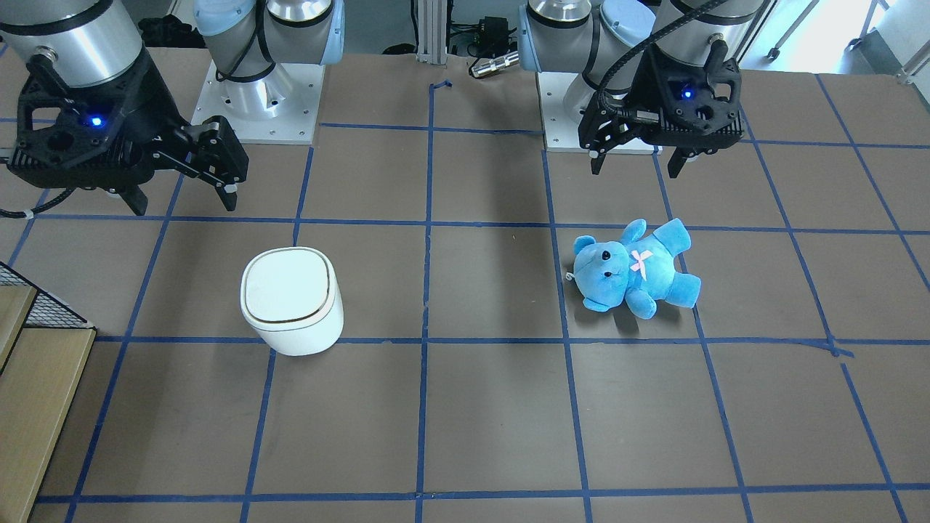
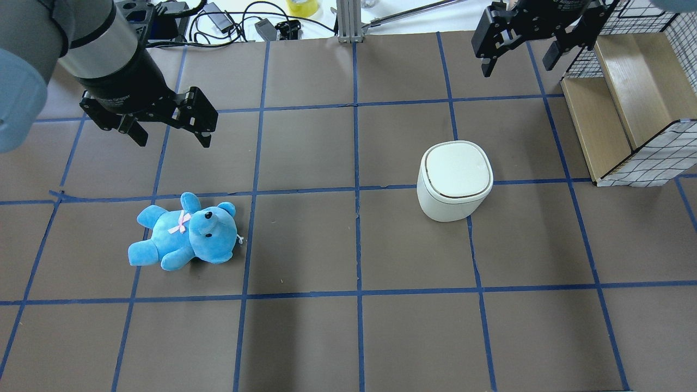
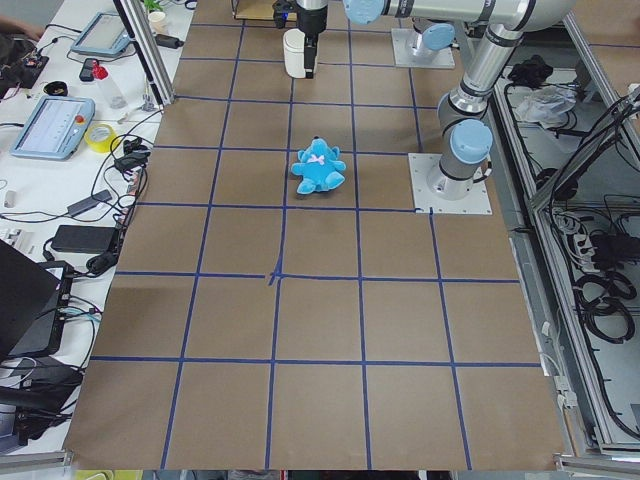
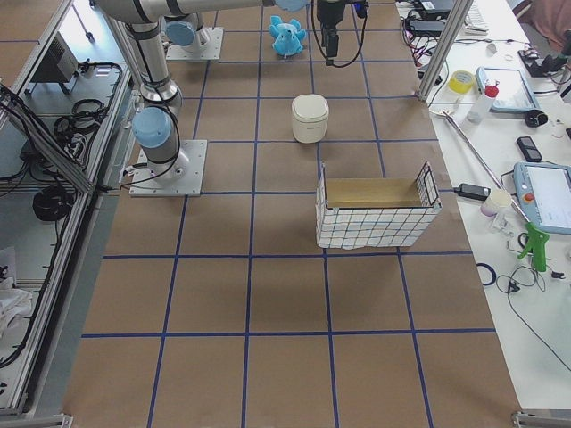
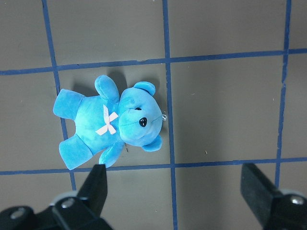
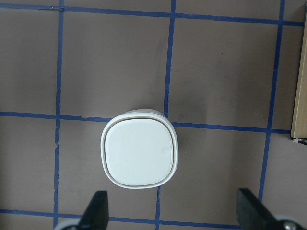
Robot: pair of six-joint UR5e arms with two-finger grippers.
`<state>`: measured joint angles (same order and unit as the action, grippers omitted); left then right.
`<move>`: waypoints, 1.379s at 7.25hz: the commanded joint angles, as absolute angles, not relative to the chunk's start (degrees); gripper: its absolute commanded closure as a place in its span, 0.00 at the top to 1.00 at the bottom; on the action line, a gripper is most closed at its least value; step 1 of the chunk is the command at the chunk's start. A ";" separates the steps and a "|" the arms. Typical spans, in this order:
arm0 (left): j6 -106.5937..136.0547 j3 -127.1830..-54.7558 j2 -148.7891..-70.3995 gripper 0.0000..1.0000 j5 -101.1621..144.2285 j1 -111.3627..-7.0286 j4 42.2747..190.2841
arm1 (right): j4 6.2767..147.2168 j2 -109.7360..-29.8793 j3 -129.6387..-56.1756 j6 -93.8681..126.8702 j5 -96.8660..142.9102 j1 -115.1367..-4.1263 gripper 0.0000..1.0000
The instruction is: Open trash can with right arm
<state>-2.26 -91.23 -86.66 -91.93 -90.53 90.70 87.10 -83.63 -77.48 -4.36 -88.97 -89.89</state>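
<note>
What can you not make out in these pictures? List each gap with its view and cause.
Inside of the trash can: every view, the shut lid hides it.
Wire basket: exterior front-facing view, cut off by the edge.
Teddy bear, its face: exterior right view, too small.

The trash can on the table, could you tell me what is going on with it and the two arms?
Nothing is being handled yet. The white trash can stands upright with its lid shut. The right gripper hangs in the air clear of it, jaws open and empty. The left gripper hovers with open jaws near a blue teddy bear that lies face up on the table, touching nothing.
</note>
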 commanded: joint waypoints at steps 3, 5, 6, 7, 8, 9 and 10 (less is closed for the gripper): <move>-2.29 -91.23 -86.66 1.00 -91.93 -90.53 90.70 | 87.36 -83.76 -77.70 -4.22 -89.56 -90.00 0.94; -2.28 -91.23 -86.66 1.00 -91.93 -90.53 90.70 | 87.19 -83.67 -77.70 -4.13 -89.65 -90.00 0.89; -2.29 -91.23 -86.66 1.00 -91.93 -90.53 90.70 | 87.19 -83.58 -77.61 -4.13 -89.56 -90.00 0.81; -2.29 -91.23 -86.66 1.00 -91.93 -90.53 90.70 | 87.27 -83.50 -77.52 -4.13 -89.56 -90.00 0.53; -2.20 -91.23 -86.66 1.00 -91.93 -90.61 90.70 | 87.19 -83.50 -77.52 -4.13 -89.47 -90.09 0.27; -2.28 -91.23 -86.66 1.00 -91.93 -90.53 90.70 | 87.10 -83.58 -77.43 -4.13 -89.56 -90.09 0.18; -2.29 -91.23 -86.66 1.00 -91.93 -90.53 90.70 | 87.01 -83.58 -77.43 -4.13 -89.56 -90.17 0.14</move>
<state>-2.26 -91.23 -86.66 -91.93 -90.55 90.70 87.11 -83.55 -77.47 -4.13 -89.54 -90.10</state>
